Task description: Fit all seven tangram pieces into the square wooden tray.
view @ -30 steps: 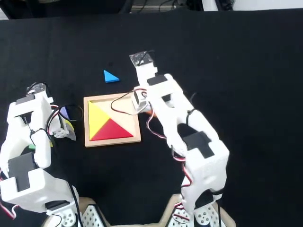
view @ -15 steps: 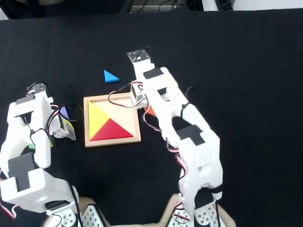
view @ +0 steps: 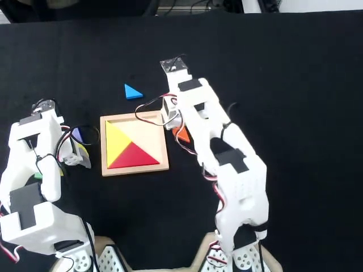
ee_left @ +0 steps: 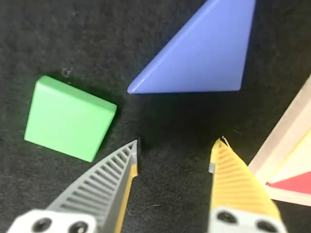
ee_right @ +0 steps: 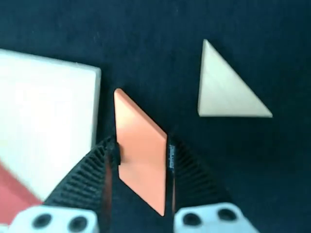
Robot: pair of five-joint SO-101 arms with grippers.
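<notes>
Gripping the orange parallelogram (ee_right: pixel 141 158) by its two long edges, the right gripper (ee_right: pixel 141 145) is clenched on it just outside the right rim of the square wooden tray (view: pixel 134 168). Whether the piece rests on the black cloth (view: pixel 283 85) or is lifted off it I cannot tell. From above, the arm covers most of that piece, and a small orange corner peeps out by the tray's right side. A pale triangle (ee_right: pixel 226 90) lies flat a little farther from the tray than the parallelogram and apart from it; its true colour is hard to make out. Inside the tray a yellow triangle (view: pixel 117 140) sits against the left rim and a red triangle (view: pixel 134 154) against the near rim, meeting along a diagonal. A blue triangle (view: pixel 133 92) lies on the cloth beyond the tray's far rim, well apart. Left of the tray the left gripper (ee_left: pixel 177 145) hangs released, its grey and yellow fingers (ee_left: pixel 104 189) spread with nothing between them. Past its tips lie a green square (ee_left: pixel 70 118) and a violet triangle (ee_left: pixel 204 53), near each other but not touching; the triangle is cut off at the picture's edge, and a corner of the tray shows beside the yellow finger
</notes>
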